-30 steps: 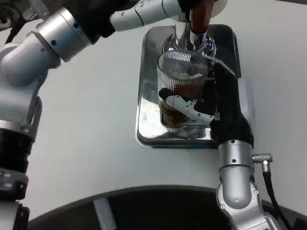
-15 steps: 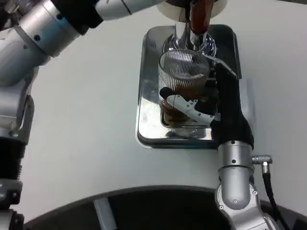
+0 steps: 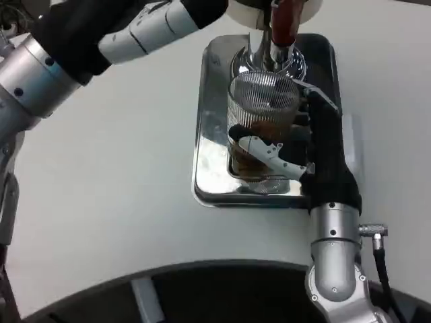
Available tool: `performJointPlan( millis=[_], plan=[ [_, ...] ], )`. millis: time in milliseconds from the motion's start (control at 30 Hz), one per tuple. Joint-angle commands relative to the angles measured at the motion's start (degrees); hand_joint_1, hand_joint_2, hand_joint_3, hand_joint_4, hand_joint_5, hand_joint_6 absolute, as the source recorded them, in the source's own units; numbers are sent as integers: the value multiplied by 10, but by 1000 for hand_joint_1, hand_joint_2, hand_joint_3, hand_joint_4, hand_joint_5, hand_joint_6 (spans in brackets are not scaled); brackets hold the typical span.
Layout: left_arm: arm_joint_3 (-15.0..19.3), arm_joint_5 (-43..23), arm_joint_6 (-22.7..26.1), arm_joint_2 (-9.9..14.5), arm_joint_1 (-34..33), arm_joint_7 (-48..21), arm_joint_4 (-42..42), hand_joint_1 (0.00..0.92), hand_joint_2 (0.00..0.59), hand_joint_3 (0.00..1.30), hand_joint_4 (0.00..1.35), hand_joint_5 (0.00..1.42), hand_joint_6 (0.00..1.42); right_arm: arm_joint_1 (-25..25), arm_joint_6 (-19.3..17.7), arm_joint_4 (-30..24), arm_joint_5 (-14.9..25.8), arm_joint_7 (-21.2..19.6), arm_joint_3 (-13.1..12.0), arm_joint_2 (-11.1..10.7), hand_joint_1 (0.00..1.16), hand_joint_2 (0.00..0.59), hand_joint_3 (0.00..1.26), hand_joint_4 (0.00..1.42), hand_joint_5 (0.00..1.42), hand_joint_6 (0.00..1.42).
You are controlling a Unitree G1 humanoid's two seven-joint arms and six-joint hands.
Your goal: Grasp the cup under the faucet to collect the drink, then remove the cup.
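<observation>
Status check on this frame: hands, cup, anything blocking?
Right hand grips the ribbed glass cup above the steel tray, under the faucet. Cup partly full of brown drink. Left hand is open. Nothing blocking.

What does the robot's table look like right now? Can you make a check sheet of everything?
Surface: white table, dark curved edge nearest the robot.
Job's things: ribbed glass cup part full of brown drink, held above the shiny metal tray under the faucet with its red-brown handle.
Clutter: nothing seen.
Hands: right hand grips the cup, fingers wrapped across its front; left arm reaches to the top of the faucet, hand partly cut off.
Cables: black cable by the right forearm.
Surroundings: dark things at the top left corner.
</observation>
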Motion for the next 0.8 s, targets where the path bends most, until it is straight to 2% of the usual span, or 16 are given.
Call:
performJointPlan(
  millis=[33,467,800],
  plan=[
    [18,-9,13,12,37,8,-28,0,119,247,293,370,353,29,-1,-29,-6,-4,-2,3,959,196,548,636,807,643],
    [56,-18,44,15,137,21,-90,0,120,252,308,385,358,83,-3,-102,-13,-5,-14,-3,974,166,612,714,892,778],
    [68,-10,58,14,184,43,-112,0,120,261,308,386,370,115,-1,-151,-13,6,-21,-8,972,149,680,768,973,880]
  ],
)
